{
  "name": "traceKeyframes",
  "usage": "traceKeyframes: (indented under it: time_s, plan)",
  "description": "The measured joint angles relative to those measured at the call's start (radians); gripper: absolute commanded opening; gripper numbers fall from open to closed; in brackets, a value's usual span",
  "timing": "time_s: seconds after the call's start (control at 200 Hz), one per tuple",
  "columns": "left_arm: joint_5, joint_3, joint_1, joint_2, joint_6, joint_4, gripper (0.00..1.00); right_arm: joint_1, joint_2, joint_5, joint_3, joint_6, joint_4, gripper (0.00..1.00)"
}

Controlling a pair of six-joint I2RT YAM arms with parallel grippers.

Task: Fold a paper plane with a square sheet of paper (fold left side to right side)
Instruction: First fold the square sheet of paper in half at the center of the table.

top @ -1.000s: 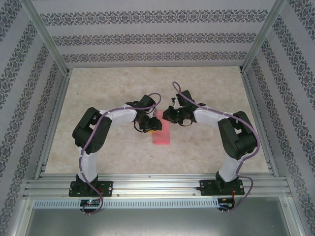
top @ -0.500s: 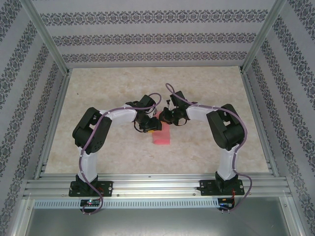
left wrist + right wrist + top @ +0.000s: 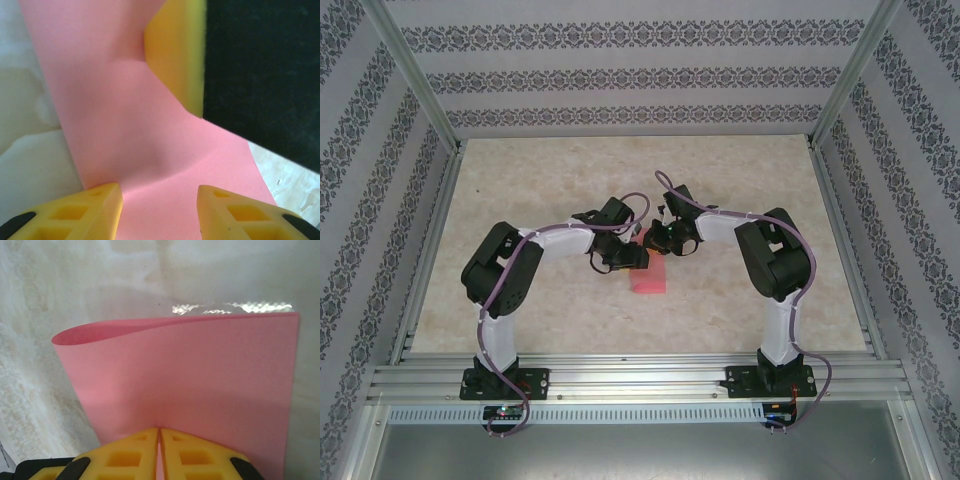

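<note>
The square sheet of paper (image 3: 650, 279) is pink-red and lies near the table's middle, doubled over into a narrow rectangle. In the right wrist view the sheet of paper (image 3: 200, 375) has a loose, curled top layer at its left. My right gripper (image 3: 160, 432) is shut, with pink showing in the slit between its fingers. It sits at the sheet's far end (image 3: 658, 243). My left gripper (image 3: 160, 192) stands open, its yellow fingers astride the sheet of paper (image 3: 150, 150). Ahead of it the paper rises against the right gripper's finger (image 3: 175, 50). The left gripper (image 3: 631, 258) is at the sheet's left edge.
The beige marbled table (image 3: 540, 190) is bounded by aluminium rails (image 3: 620, 372) at the near edge and patterned walls on three sides. Both arms bend inward and meet close together over the paper.
The right arm's elbow has swung inward to the left and its gripper has shifted slightly left over the paper. The left arm has barely moved.
</note>
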Motion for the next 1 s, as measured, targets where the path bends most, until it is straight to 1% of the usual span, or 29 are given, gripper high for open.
traceKeyframes:
  time_s: [0.195, 0.46, 0.999]
  plan:
    - [0.012, -0.073, -0.023, -0.039, 0.041, 0.08, 0.47, 0.005, 0.006, -0.014, 0.003, -0.003, 0.0, 0.12]
    - [0.02, -0.112, -0.036, -0.056, 0.059, 0.134, 0.49, 0.005, 0.01, -0.025, 0.006, -0.005, -0.002, 0.12]
    - [0.031, -0.17, -0.073, -0.098, 0.07, 0.169, 0.51, 0.005, 0.014, -0.034, 0.011, -0.019, -0.011, 0.12]
